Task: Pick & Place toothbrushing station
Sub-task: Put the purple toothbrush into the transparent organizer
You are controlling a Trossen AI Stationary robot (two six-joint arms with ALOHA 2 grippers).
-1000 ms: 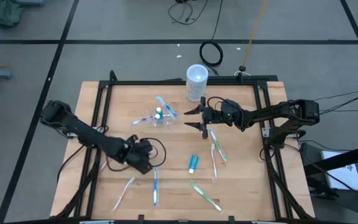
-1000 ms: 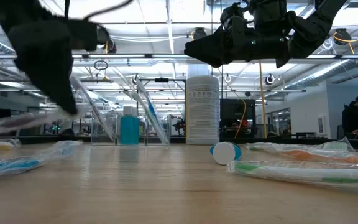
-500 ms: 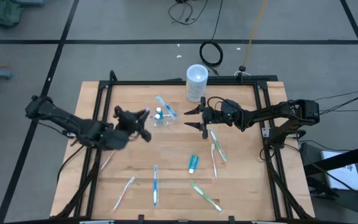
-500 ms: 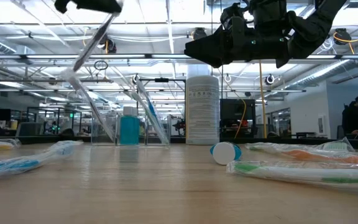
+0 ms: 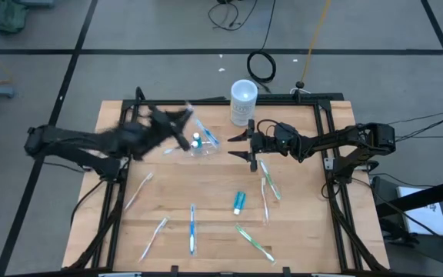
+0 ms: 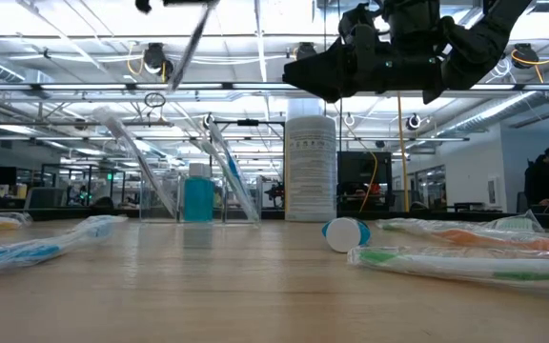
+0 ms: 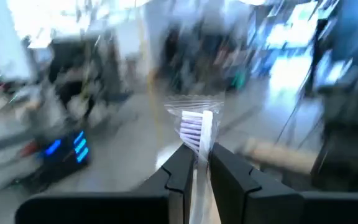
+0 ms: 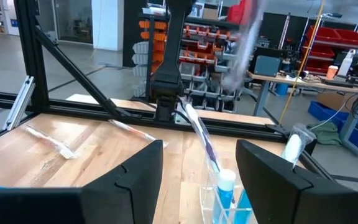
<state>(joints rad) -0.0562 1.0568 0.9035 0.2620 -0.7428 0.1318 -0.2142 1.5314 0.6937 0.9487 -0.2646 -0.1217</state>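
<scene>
The toothbrushing station, a clear shallow tray (image 5: 201,146), stands on the table's far middle. A toothbrush leans and a white-capped blue bottle stands in it (image 6: 198,195), and it shows in the right wrist view too (image 8: 227,194). My left gripper (image 5: 180,123) is in the air just left of the tray, blurred, and shut on a wrapped toothbrush (image 7: 197,127). My right gripper (image 5: 241,145) hovers open and empty just right of the tray, its fingers pointing at it (image 8: 197,168). My left gripper pinches the wrapped toothbrush between its two fingers (image 7: 182,174) on the shaft just behind the bristle head (image 7: 199,146). The head sticks out past the fingertips. The brush is lifted clear of the table and slants down below the gripper in the low view (image 6: 189,48).
A white cylindrical cup (image 5: 243,101) stands behind the tray at the far edge. Several wrapped toothbrushes lie on the table (image 5: 192,229) (image 5: 154,237) (image 5: 254,242) (image 5: 268,183) (image 5: 135,192), with a small blue tube (image 5: 239,201) among them. Black frame rails (image 5: 121,115) run along the table's sides.
My left gripper has risen from the table's near left and swung toward the far edge and the tray, carrying the wrapped toothbrush lifted clear. My right gripper has kept still.
</scene>
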